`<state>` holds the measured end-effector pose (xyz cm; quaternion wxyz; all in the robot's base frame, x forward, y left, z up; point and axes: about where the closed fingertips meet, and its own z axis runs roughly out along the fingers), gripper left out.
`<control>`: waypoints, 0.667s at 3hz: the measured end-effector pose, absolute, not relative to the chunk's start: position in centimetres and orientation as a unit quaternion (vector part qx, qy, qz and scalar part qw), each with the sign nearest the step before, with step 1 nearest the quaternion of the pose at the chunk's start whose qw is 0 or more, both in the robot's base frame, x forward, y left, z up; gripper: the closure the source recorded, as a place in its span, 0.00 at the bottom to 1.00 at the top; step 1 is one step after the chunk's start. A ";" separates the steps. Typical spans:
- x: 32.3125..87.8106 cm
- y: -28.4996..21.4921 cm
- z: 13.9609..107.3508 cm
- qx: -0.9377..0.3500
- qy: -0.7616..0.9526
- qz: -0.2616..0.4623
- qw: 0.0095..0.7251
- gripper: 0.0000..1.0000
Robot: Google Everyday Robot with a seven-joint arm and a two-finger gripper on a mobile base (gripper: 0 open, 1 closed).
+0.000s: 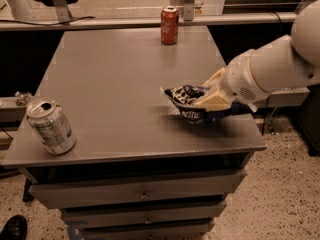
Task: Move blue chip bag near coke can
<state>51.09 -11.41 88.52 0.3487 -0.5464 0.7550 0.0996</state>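
- I see the hand [208,91] gripping the blue chip bag [184,103] near the right edge of the bench [110,84].
- coke can [169,18] well apart, at far edge.
- Bag's right end hidden by hand.

table [125,84]: coke can [169,25], silver can [50,125] | hand [210,96] + blue chip bag [186,95] right, maybe lifted

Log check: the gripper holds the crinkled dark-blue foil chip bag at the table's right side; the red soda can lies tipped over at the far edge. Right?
No: the camera view shows the red soda can upright at the far edge. The gripper holds the crinkled dark-blue foil chip bag at the table's right side.
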 end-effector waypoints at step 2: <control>55.2 -13.2 95.1 -0.546 0.739 0.051 0.391 1.00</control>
